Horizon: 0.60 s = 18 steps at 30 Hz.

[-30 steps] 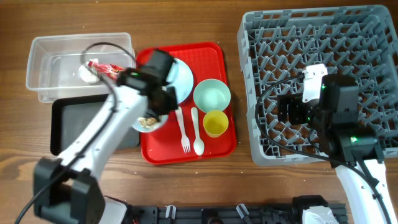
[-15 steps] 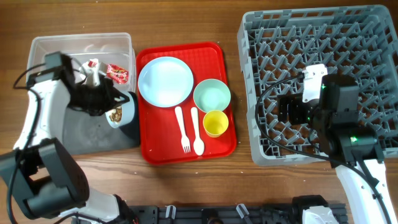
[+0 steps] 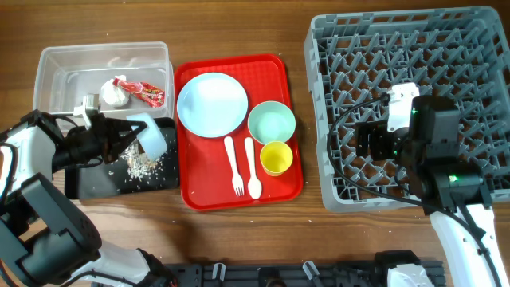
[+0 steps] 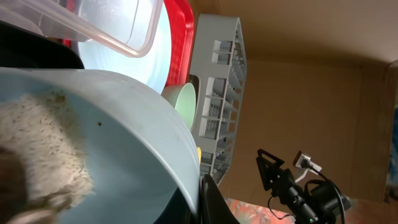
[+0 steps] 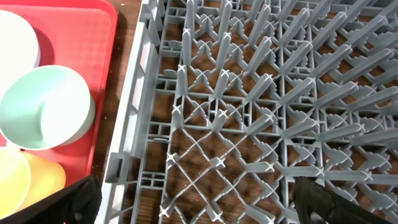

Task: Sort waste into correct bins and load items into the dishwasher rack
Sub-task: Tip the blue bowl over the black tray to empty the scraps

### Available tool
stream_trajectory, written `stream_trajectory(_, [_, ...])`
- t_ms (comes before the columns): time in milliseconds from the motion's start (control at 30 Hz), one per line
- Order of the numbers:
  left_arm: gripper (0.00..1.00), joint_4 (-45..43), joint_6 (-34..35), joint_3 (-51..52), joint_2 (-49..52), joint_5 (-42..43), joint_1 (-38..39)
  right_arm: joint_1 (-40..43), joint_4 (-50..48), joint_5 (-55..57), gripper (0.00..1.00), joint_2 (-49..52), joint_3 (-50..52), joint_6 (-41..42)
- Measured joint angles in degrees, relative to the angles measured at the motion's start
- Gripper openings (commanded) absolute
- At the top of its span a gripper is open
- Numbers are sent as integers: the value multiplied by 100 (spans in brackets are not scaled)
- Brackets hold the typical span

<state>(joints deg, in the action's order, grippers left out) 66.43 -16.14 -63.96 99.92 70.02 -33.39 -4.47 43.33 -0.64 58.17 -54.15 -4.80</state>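
Note:
My left gripper (image 3: 127, 133) is shut on the rim of the pale blue bowl (image 3: 151, 137) and holds it tipped over the black tray (image 3: 96, 182). Rice scraps (image 3: 144, 166) lie on that tray, and some still stick inside the bowl (image 4: 37, 149) in the left wrist view. The clear tub (image 3: 56, 72) holds the tissue ball (image 3: 113, 92) and the red wrapper (image 3: 148, 95). My right gripper (image 3: 371, 140) is open and empty above the grey rack (image 3: 478, 48), near its left side (image 5: 249, 124).
The red serving tray (image 3: 191, 195) carries the blue plate (image 3: 212, 104), mint bowl (image 3: 272, 122), yellow cup (image 3: 276, 157), fork (image 3: 233, 167) and spoon (image 3: 253, 169). The mint bowl (image 5: 43, 106) and cup (image 5: 31, 180) show left of the rack.
My left arm carried the blue bowl from the red tray to the black tray and tipped it. Rice scraps now lie on the black tray. The right arm has not moved.

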Motion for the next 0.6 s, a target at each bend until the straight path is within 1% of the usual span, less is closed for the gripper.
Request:
stream_trajectory(167, [4, 0, 37, 0, 0, 61, 0, 0, 4, 0, 100, 0, 0, 0])
stream_trajectory(333, [4, 2, 643, 0, 0, 634, -4, 0, 35, 0, 100, 0, 0, 0])
stream_trajectory(433, [4, 11, 914, 0, 0, 820, -44, 0, 37, 0, 100, 0, 0, 0])
stream_trajectory(600, [4, 72, 1261, 0, 0, 1147, -358, 0, 37, 0, 100, 0, 0, 0])
